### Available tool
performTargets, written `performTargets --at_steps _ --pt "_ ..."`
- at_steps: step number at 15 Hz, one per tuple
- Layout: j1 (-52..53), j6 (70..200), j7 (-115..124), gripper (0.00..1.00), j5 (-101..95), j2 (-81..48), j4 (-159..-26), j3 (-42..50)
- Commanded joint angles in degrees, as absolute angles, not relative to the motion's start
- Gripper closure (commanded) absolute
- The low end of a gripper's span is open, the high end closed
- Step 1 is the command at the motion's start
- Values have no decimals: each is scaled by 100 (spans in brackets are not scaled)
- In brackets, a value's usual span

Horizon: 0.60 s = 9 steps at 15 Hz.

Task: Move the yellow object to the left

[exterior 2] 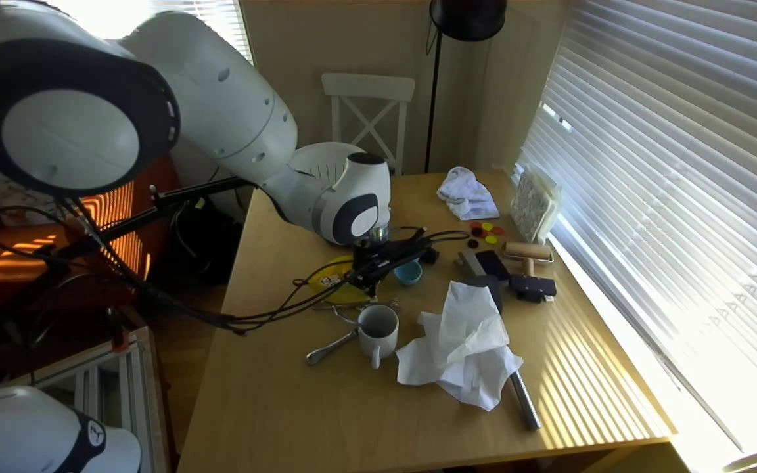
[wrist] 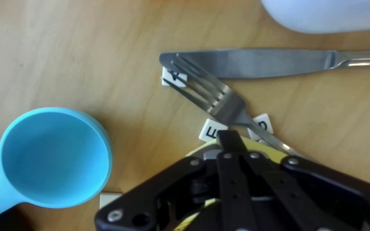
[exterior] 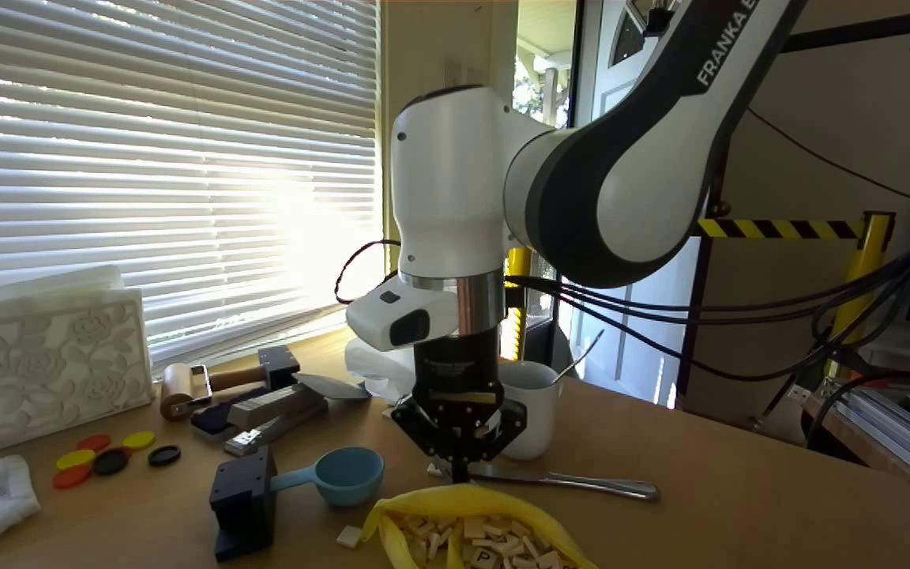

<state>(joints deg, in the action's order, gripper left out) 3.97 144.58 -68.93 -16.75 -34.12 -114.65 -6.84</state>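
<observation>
On the near side of the white mug [exterior: 542, 419], in an exterior view, the floppy-rimmed yellow pouch [exterior: 439, 500], holding square letter tiles [exterior: 502, 545], sits on the wood-grained worktop [exterior: 739, 521]. Left of the mug lies a rounded blue scoop [exterior: 348, 478]. The black claw [exterior: 460, 472] points down before the mug, tips together at the pouch's rim; whether they pinch it I cannot tell. Close by the mug lies a metal knife [exterior: 573, 480]. Beyond it, slatted white blinds [exterior: 171, 158] hang left, a panelled door [exterior: 611, 91] right.

the container [exterior: 500, 504] is yellow, scoop [wrist: 55, 157] blue, pincer [exterior: 459, 476] black.
</observation>
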Motion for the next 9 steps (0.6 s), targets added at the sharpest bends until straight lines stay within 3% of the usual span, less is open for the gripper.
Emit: performTargets --at_steps 1,9 --pt "354 14240 -7351 100 -1793 -3664 -11155 -850" --pt "269 14083 -8548 100 -1454 -3758 -10872 -1393"
